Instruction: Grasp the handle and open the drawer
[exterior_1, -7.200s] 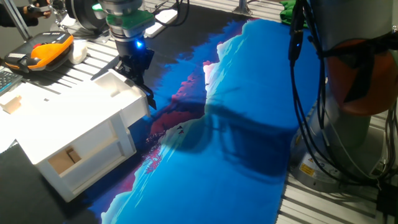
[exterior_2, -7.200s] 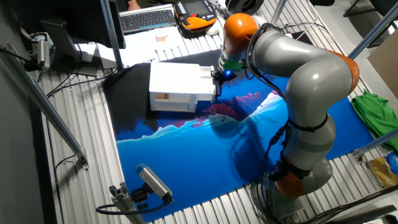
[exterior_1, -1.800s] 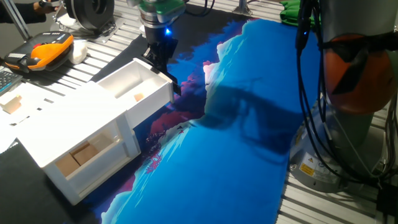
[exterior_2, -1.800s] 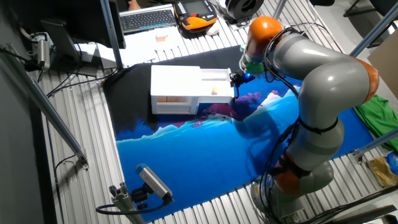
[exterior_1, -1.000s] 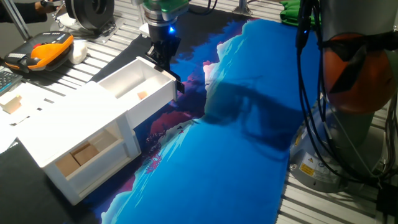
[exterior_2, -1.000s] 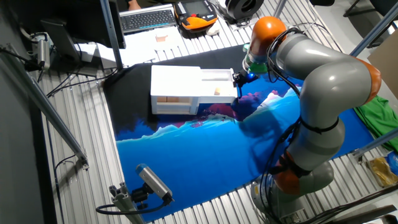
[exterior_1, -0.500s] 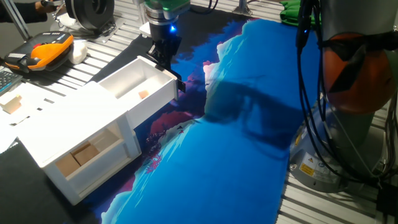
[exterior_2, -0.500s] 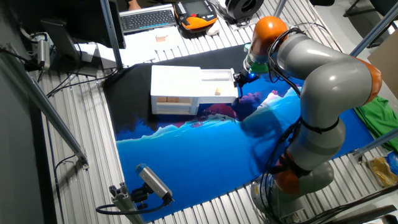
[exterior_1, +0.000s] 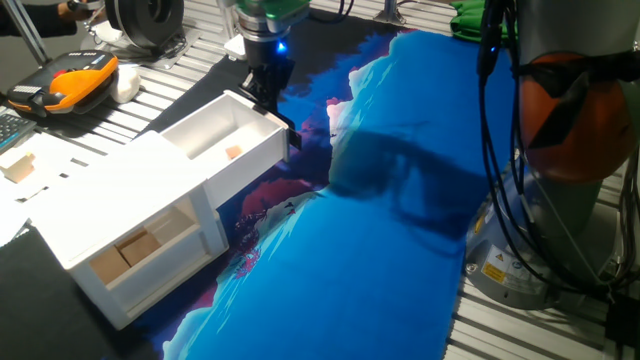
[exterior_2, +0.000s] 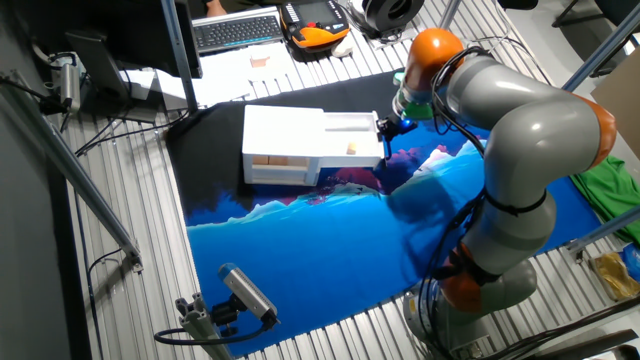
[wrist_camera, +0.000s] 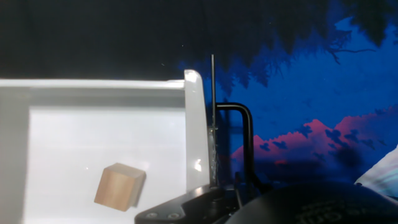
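Note:
The white drawer (exterior_1: 245, 168) stands pulled out of the cabinet, with a small tan block (exterior_1: 233, 152) on its floor. The thin black handle (exterior_1: 291, 139) is on its end face. My gripper (exterior_1: 280, 118) reaches down at that end face and is shut on the handle. In the other fixed view the gripper (exterior_2: 386, 131) sits at the drawer's (exterior_2: 350, 157) right end. The hand view shows the drawer's end wall (wrist_camera: 194, 124), the tan block (wrist_camera: 119, 184) and the handle (wrist_camera: 247, 137) running down into my gripper (wrist_camera: 231, 184).
The white cabinet (exterior_1: 110, 190) has a side recess with tan blocks (exterior_1: 125, 250). A blue patterned cloth (exterior_1: 400, 220) covers the table. An orange-black device (exterior_1: 75, 80) lies at the back left. My arm's base (exterior_1: 570, 130) and cables stand at the right.
The gripper has moved away from the cabinet with the handle, drawing the drawer out a little further over the last second. Seven seconds ago the drawer was only partly open.

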